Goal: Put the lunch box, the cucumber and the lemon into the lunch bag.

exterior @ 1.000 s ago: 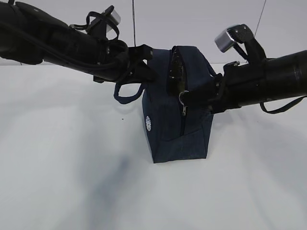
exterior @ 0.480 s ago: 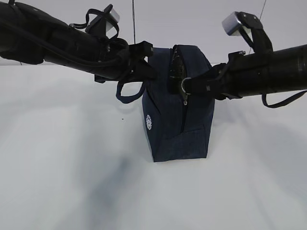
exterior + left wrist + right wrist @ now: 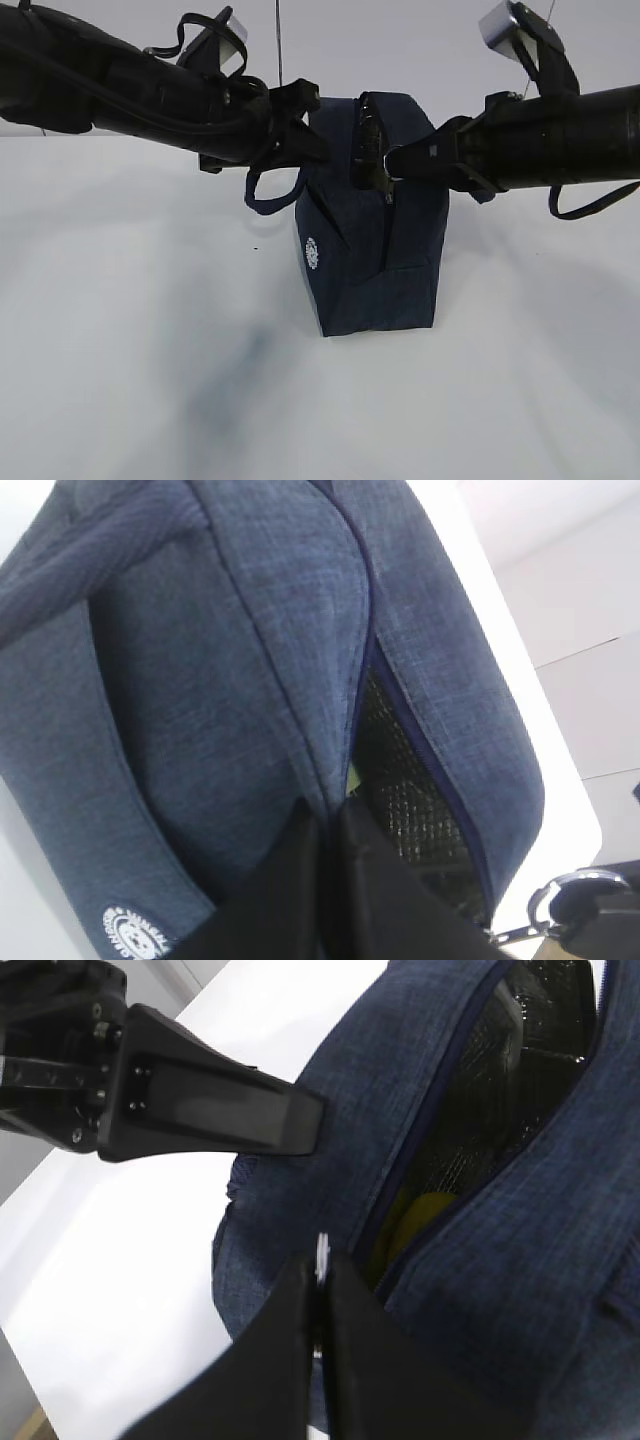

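The lunch bag (image 3: 368, 230) stands upright mid-surface (image 3: 130, 350). Left tool (image 3: 325, 825) is clenched on the bag's fabric at 9 o'clock; right tool (image 3: 318, 1270) pinches the silver zipper ring (image 3: 322, 1253) at 3 o'clock; the lemon (image 3: 420, 1215) shows inside

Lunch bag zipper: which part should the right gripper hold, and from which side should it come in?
Grip the silver ring pull, coming from the bag's right, as the right gripper does now, shut on it. The ring stands off the lunch bag at the gaping zipper's end, so thin fingertips can pinch it flat. The left gripper steadies the fabric opposite.
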`<action>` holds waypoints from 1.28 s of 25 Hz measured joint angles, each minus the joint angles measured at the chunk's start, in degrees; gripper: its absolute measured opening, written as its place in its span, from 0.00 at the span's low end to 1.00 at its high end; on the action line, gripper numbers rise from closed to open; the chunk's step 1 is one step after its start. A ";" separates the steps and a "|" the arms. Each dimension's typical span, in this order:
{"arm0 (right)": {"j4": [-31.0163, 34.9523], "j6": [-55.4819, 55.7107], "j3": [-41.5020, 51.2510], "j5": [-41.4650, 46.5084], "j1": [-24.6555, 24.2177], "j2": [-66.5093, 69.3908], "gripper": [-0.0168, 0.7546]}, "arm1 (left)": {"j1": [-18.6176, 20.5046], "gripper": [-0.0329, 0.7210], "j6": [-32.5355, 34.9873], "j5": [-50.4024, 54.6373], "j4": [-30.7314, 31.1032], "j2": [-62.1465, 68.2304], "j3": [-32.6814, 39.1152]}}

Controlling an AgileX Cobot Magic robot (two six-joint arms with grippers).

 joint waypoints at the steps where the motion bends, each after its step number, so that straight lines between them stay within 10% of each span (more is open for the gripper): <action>1: 0.04 0.28 0.00 0.00 0.00 0.00 0.03 | 0.00 0.04 0.00 0.00 -0.30 0.00 0.00; 8: -0.13 0.50 0.00 0.00 0.00 0.00 0.03 | 0.00 0.10 0.00 0.00 -0.71 0.00 0.00; 17: -1.19 1.36 0.00 0.00 0.00 -0.09 0.03 | 0.00 0.65 2.65 3.00 -0.75 0.00 0.00; 32: -3.17 2.17 0.00 0.00 0.00 -0.09 0.03 | 5.22 0.70 5.28 9.44 3.26 -5.15 0.00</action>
